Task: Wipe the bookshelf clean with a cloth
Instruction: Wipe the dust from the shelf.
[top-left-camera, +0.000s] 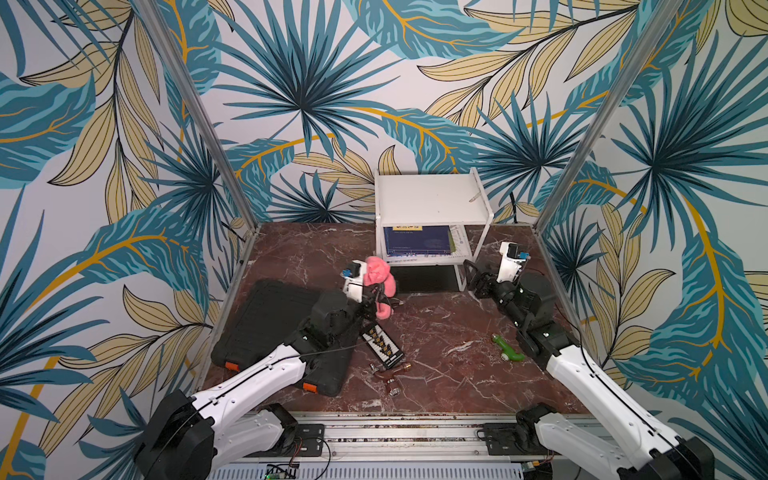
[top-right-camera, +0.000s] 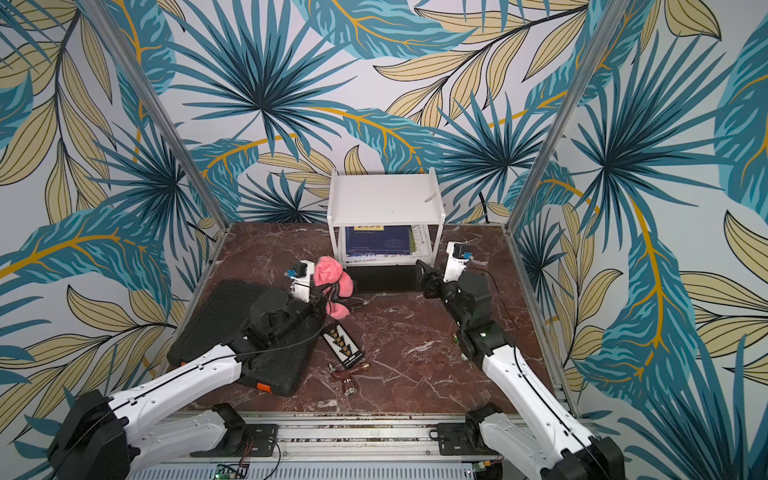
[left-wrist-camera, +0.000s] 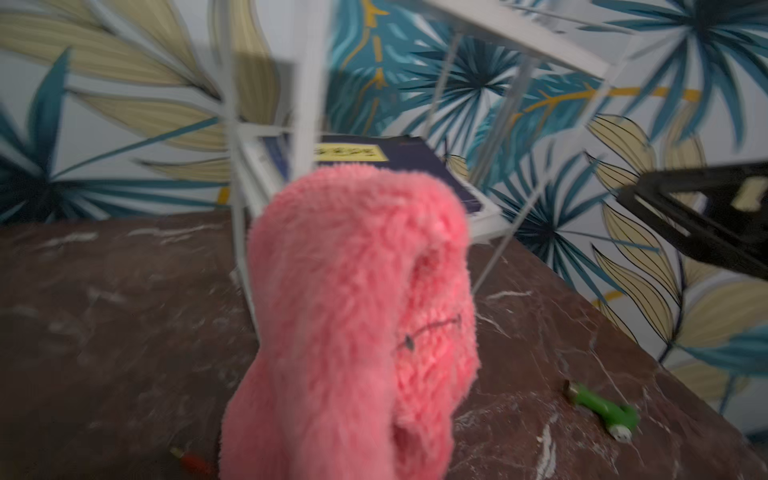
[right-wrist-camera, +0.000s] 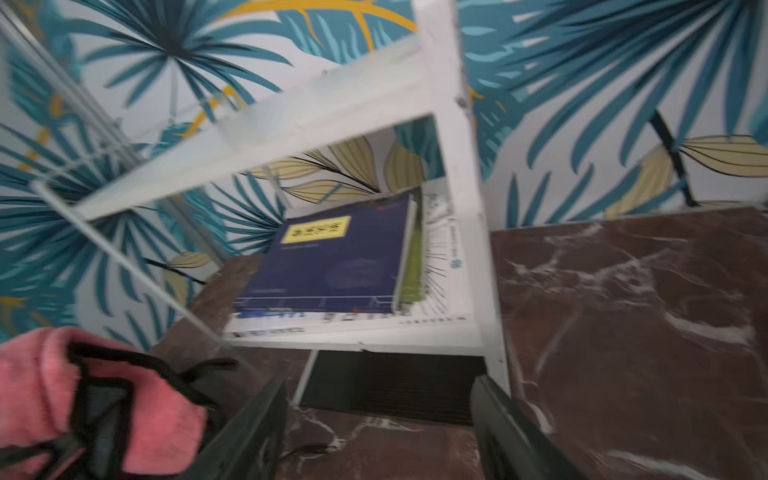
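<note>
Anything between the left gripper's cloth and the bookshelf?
Nothing. Only a short bare stretch of marble tabletop lies between the cloth, clamped in the left gripper, and the front left leg of the bookshelf. Both top views show it.

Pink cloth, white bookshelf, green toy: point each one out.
cloth (top-left-camera: 376, 272): in a top view, its bunched upper fold.
bookshelf (top-left-camera: 428, 199): in a top view, its flat top shelf.
green toy (top-left-camera: 503, 345): in a top view, its middle.

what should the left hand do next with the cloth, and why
Probably lift the left hand and bring the cloth onto the top of the bookshelf: the hand is shut on the bunched cloth, which sits below and in front of that top; the right hand is open.
</note>
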